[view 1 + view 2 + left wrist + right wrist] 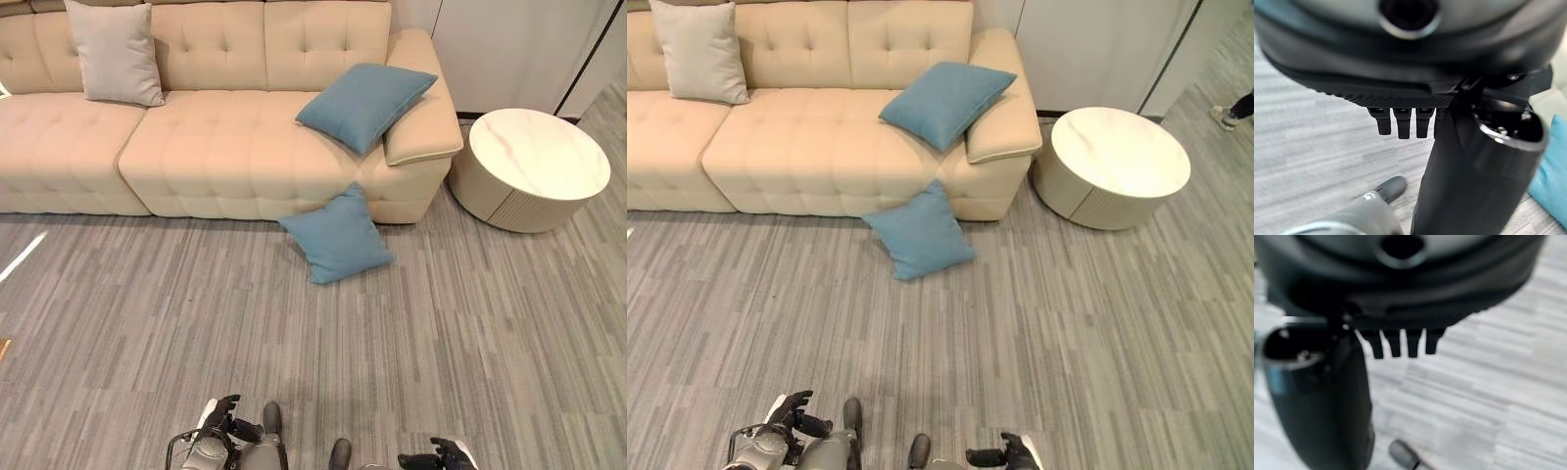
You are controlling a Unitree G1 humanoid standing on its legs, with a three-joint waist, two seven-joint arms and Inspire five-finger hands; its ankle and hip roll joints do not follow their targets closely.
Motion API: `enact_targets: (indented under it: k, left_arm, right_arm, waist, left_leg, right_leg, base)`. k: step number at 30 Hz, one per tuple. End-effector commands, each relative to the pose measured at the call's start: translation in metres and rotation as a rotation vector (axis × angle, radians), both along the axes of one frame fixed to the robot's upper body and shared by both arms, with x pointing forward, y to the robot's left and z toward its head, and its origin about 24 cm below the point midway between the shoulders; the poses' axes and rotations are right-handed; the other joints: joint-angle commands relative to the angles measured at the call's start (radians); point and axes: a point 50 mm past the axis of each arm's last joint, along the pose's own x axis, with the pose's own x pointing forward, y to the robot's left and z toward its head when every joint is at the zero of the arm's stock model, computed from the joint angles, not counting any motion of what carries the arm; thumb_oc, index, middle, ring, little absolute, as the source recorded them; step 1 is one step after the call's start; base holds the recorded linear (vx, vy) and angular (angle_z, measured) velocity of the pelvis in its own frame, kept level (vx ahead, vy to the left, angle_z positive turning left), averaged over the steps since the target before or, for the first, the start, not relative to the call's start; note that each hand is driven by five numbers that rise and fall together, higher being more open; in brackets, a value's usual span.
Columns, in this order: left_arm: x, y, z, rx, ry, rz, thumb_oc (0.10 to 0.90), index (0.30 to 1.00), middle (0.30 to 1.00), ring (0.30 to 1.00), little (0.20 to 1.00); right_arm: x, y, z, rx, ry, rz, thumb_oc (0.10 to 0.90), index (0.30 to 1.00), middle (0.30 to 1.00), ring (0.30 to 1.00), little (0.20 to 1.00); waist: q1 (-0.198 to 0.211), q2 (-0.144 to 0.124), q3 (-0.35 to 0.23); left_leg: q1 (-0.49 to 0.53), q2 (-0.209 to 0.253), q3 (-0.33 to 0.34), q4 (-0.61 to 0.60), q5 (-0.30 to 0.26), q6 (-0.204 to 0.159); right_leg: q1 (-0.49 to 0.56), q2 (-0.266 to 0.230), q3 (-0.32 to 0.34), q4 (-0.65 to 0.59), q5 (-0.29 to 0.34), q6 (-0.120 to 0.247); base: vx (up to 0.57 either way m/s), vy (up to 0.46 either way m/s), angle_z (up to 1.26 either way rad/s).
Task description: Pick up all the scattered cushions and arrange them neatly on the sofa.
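Where the room begins at the far left, a beige tufted sofa [206, 147] runs along the back wall, its seats mostly bare.

Item: grey cushion [116, 52], upright against the backrest at the sofa's left part.

Item: blue cushion on the sofa [364, 104], tilted, leaning on the right armrest [423, 122], one corner overhanging it.

Item: blue cushion on the floor [337, 237], propped at a slant with its top corner touching the sofa's front edge just below the armrest, the rest lying on the grey striped carpet [147, 323].

Item: round white side table [534, 166], right of the armrest, close to it but apart. Behind it, white cabinet doors [509, 49].

Item: a person's shoe [1222, 116], far right edge, well beyond the table.

Open room: a broad stretch of carpet lies between the fallen cushion and the robot, nothing standing on it.

Left hand [220, 416]: low at the near edge, well apart from every cushion, fingers [1400, 125] hanging straight and relaxed, holding nothing.

Right hand [436, 458]: low at the near edge, likewise far from the cushions, fingers [1396, 345] straight, holding nothing.
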Motion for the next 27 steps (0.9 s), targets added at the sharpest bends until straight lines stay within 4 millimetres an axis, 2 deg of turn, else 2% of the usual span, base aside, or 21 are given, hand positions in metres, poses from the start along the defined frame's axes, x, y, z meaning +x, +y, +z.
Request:
enact_targets:
  k: [1,5,7,8,9,10,11,12,13,15,16,17,18,20,21,24,27]
  left_arm:
    - [-0.025,0.006,-0.009,0.024,0.099,-0.002,0.8,0.9,0.9,0.9,0.9]
    - [-0.032,0.011,-0.011,0.033,0.121,0.016,0.8,0.9,0.9,0.9,0.9]
    - [-0.032,0.015,-0.01,0.045,0.117,0.017,0.8,0.9,0.9,0.9,0.9]
    - [-0.029,0.018,-0.008,0.056,0.096,0.029,0.8,0.9,0.9,0.9,0.9]
    - [-0.026,0.02,-0.006,0.063,0.086,0.026,0.8,0.9,0.9,0.9,0.9]
    - [-0.026,0.02,-0.006,0.063,0.086,0.026,0.8,0.9,0.9,0.9,0.9]
    - [-0.022,0.022,-0.004,0.071,0.074,0.022,0.8,0.9,0.9,0.9,0.9]
    - [-0.019,0.022,-0.003,0.075,0.063,0.018,0.8,0.9,0.9,0.9,0.9]
    - [-0.016,0.024,-0.001,0.084,0.048,0.019,0.8,0.9,0.9,0.9,0.9]
    - [-0.015,0.025,-0.001,0.086,0.047,0.023,0.8,0.9,0.9,0.9,0.9]
    - [-0.015,0.025,0.0,0.087,0.046,0.021,0.8,0.9,0.9,0.9,0.9]
    - [-0.015,0.025,-0.001,0.087,0.046,0.021,0.8,0.9,0.9,0.9,0.9]
    - [-0.016,0.025,-0.001,0.086,0.052,0.015,0.8,0.9,0.9,0.9,0.9]
    - [-0.017,0.025,-0.002,0.088,0.057,0.013,0.8,0.9,0.9,0.9,0.9]
    - [-0.019,0.025,-0.003,0.09,0.067,0.006,0.8,0.9,0.9,0.9,0.9]
    - [-0.018,0.022,-0.003,0.084,0.069,-0.006,0.8,0.9,0.9,0.9,0.9]
    - [-0.024,0.016,-0.007,0.072,0.087,-0.007,0.8,0.9,0.9,0.9,0.9]
  right_arm:
    - [-0.003,-0.013,0.003,-0.052,-0.019,-0.002,0.8,0.9,0.9,0.9,0.9]
    - [-0.003,-0.008,0.002,-0.04,-0.025,-0.01,0.8,0.9,0.9,0.9,0.9]
    - [0.003,-0.006,0.003,-0.049,-0.041,0.015,0.8,0.9,0.9,0.9,0.9]
    - [0.011,-0.003,0.005,-0.056,-0.064,0.039,0.8,0.9,0.9,0.9,0.9]
    - [0.015,-0.002,0.007,-0.058,-0.077,0.05,0.8,0.9,0.9,0.9,0.9]
    - [0.015,-0.002,0.007,-0.058,-0.078,0.05,0.8,0.9,0.9,0.9,0.9]
    - [0.02,-0.002,0.008,-0.063,-0.092,0.059,0.8,0.9,0.9,0.9,0.9]
    - [0.025,-0.001,0.01,-0.065,-0.106,0.064,0.8,0.9,0.9,0.9,0.9]
    - [0.03,0.0,0.012,-0.07,-0.131,0.074,0.8,0.9,0.9,0.9,0.9]
    - [0.032,0.0,0.013,-0.075,-0.137,0.076,0.8,0.9,0.9,0.9,0.9]
    - [0.034,-0.001,0.014,-0.086,-0.135,0.09,0.8,0.9,0.9,0.9,0.9]
    - [0.034,-0.001,0.014,-0.086,-0.135,0.09,0.8,0.9,0.9,0.9,0.9]
    - [0.034,-0.004,0.014,-0.101,-0.125,0.105,0.8,0.9,0.9,0.9,0.9]
    - [0.034,-0.006,0.015,-0.107,-0.123,0.107,0.8,0.9,0.9,0.9,0.9]
    - [0.032,-0.007,0.014,-0.112,-0.111,0.117,0.8,0.9,0.9,0.9,0.9]
    - [0.028,-0.009,0.013,-0.115,-0.096,0.117,0.8,0.9,0.9,0.9,0.9]
    - [0.018,-0.01,0.01,-0.114,-0.067,0.112,0.8,0.9,0.9,0.9,0.9]
  waist:
    - [0.033,-0.009,-0.032]
    - [0.043,-0.025,-0.05]
    - [0.052,-0.034,-0.056]
    - [0.06,-0.033,-0.054]
    - [0.056,-0.034,-0.042]
    - [0.056,-0.033,-0.045]
    - [0.046,-0.03,-0.031]
    - [0.037,-0.021,-0.019]
    - [0.028,-0.002,-0.01]
    - [0.025,0.002,-0.008]
    - [0.022,0.007,-0.01]
    - [0.021,0.008,-0.008]
    - [0.012,0.002,-0.005]
    - [0.008,0.0,0.0]
    - [-0.004,-0.008,0.001]
    - [-0.014,-0.006,0.002]
    - [-0.018,0.001,-0.016]
  left_leg:
    - [0.028,-0.035,-0.019,0.114,-0.107,0.053]
    - [0.05,-0.04,-0.004,0.114,-0.134,0.076]
    - [0.072,-0.039,0.017,0.11,-0.16,0.095]
    - [0.107,-0.039,0.034,0.093,-0.18,0.117]
    - [0.132,-0.042,0.038,0.086,-0.187,0.127]
    - [0.13,-0.041,0.038,0.084,-0.185,0.127]
    - [0.147,-0.04,0.039,0.078,-0.189,0.137]
    - [0.156,-0.034,0.035,0.075,-0.192,0.144]
    - [0.192,-0.028,0.037,0.05,-0.202,0.152]
    - [0.217,-0.027,0.037,0.029,-0.206,0.152]
    - [0.252,-0.03,0.032,-0.001,-0.212,0.15]
    - [0.256,-0.03,0.031,-0.003,-0.212,0.15]
    - [0.298,-0.043,0.019,-0.032,-0.223,0.146]
    - [0.316,-0.049,0.012,-0.038,-0.228,0.143]
    - [0.347,-0.065,-0.008,-0.053,-0.24,0.137]
    - [0.377,-0.067,-0.029,-0.055,-0.258,0.131]
    - [0.407,-0.062,-0.044,-0.05,-0.285,0.123]
  right_leg:
    - [0.041,-0.03,0.144,0.031,-0.083,0.1]
    - [0.041,-0.057,0.163,0.069,-0.095,0.124]
    - [0.019,-0.082,0.172,0.134,-0.087,0.147]
    - [-0.03,-0.11,0.159,0.238,-0.06,0.183]
    - [-0.064,-0.122,0.163,0.31,-0.026,0.2]
    - [-0.067,-0.121,0.163,0.308,-0.024,0.199]
    - [-0.106,-0.129,0.161,0.385,0.01,0.211]
    - [-0.141,-0.134,0.156,0.447,0.028,0.216]
    - [-0.199,-0.157,0.118,0.51,0.038,0.213]
    - [-0.215,-0.17,0.094,0.501,0.033,0.205]
    - [-0.232,-0.177,0.054,0.427,0.017,0.192]
    - [-0.228,-0.176,0.052,0.425,0.016,0.192]
    - [-0.262,-0.158,0.038,0.317,0.025,0.185]
    - [-0.261,-0.149,0.038,0.268,0.039,0.187]
    - [-0.296,-0.127,0.044,0.188,0.075,0.195]
    - [-0.287,-0.118,0.052,0.166,0.081,0.199]
    - [-0.257,-0.1,0.069,0.167,0.07,0.171]
  base:
    - [0.22,0.128,-0.54]
    - [0.2,0.147,-0.7]
    - [0.18,0.179,-0.28]
    - [0.21,0.244,-0.32]
    - [0.15,0.179,-0.48]
    - [0.08,0.122,-0.41]
    - [0.04,0.104,-0.28]
    - [0.13,0.212,0.05]
    - [0.1,0.153,0.17]
    - [0.19,0.082,0.06]
    - [0.22,0.033,-0.02]
    - [0.35,-0.023,-0.07]
    - [0.26,-0.043,-0.07]
    - [0.25,-0.044,-0.03]
    - [0.26,-0.056,0.16]
    - [0.23,-0.069,0.27]
    - [0.22,-0.098,0.44]
